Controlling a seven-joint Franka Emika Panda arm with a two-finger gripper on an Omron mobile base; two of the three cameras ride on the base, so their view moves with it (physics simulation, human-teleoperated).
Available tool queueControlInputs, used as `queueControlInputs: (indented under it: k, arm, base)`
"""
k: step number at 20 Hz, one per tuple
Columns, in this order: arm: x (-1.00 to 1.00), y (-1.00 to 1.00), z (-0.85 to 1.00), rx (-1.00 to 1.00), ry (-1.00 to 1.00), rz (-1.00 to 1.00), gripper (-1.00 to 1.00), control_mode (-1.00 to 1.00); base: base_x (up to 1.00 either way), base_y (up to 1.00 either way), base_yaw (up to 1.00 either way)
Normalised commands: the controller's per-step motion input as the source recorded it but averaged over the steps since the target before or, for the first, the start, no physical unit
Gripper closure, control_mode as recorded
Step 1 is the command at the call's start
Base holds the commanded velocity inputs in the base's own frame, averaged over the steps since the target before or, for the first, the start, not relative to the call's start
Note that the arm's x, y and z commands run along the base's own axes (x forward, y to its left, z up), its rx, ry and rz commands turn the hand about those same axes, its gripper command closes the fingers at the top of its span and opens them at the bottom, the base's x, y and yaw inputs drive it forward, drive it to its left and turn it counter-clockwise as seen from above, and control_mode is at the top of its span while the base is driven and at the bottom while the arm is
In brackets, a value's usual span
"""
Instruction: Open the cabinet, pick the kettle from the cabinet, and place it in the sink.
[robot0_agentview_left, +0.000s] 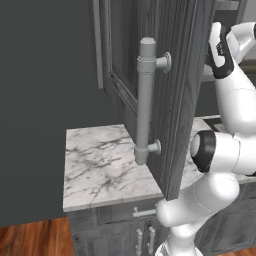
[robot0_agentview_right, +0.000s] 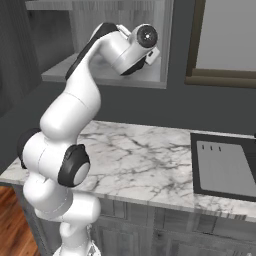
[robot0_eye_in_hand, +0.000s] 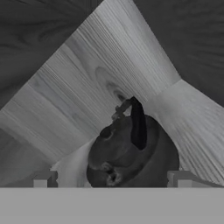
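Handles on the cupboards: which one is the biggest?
The long light-grey bar handle on the tall cabinet door, swung open over the counter. The small thin handles below the counter are far shorter.

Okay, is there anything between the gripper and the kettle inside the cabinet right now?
Nothing visible stands in the way. In the hand view the kettle sits directly ahead of the open gripper, between its two fingertips, on the pale wood shelf. The cabinet door is already swung open.

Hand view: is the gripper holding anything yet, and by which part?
Nothing is held. The gripper is open, its tips either side of the kettle, not closed on it.
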Motion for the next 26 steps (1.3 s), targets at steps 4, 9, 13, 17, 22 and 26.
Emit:
queueControlInputs:
  k: [4,9,13,17,22,26]
  arm:
    - [0.27,0.0,-0.01,0.0,-0.03,-0.12,-1.0,-1.0]
    - [0.27,0.0,0.0,0.0,0.0,-0.1,-1.0,-1.0]
    - [0.25,0.0,0.0,0.0,0.0,-0.05,-1.0,-1.0]
    - [0.23,0.0,0.0,0.0,0.0,-0.02,-1.0,-1.0]
    - [0.19,-0.06,-0.02,0.0,0.0,-0.01,-1.0,-1.0]
    - [0.18,-0.1,-0.02,0.0,0.0,0.0,-1.0,-1.0]
  base:
    - [0.0,0.0,0.0]
    - [0.0,0.0,0.0]
    - [0.0,0.0,0.0]
    - [0.0,0.0,0.0]
    - [0.0,0.0,0.0]
    - [0.0,0.0,0.0]
